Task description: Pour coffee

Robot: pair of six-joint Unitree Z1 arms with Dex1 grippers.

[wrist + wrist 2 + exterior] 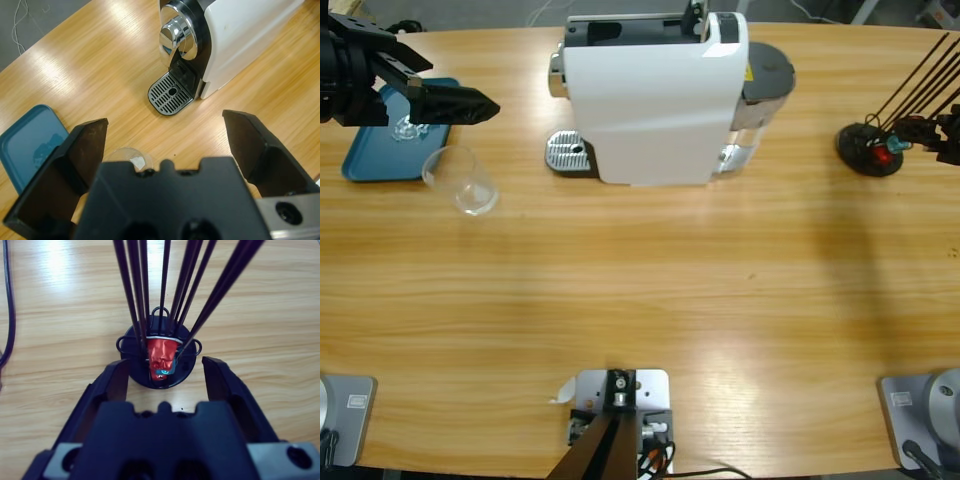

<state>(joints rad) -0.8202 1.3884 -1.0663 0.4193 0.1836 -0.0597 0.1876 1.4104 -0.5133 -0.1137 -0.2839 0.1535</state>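
High view: a white coffee machine [655, 95] stands at the table's [640, 300] far edge, its perforated drip tray [568, 153] facing left. An empty clear glass [462, 179] stands on the wood beside a blue tray [365, 150]. The left gripper [470, 103] hangs above the tray's right end, near the glass. At the right, a black wire capsule holder [870, 145] carries a red capsule [887, 147]. No coffee is visible anywhere.

Left wrist view: the left gripper [165, 132] has its jaws spread wide, grasping nothing; the glass rim [131, 155] shows just past its body.

Right wrist view: the right gripper [165, 371] stands released, its jaws flanking the holder's base [159, 360] and the red capsule [161, 357], not clamping either.
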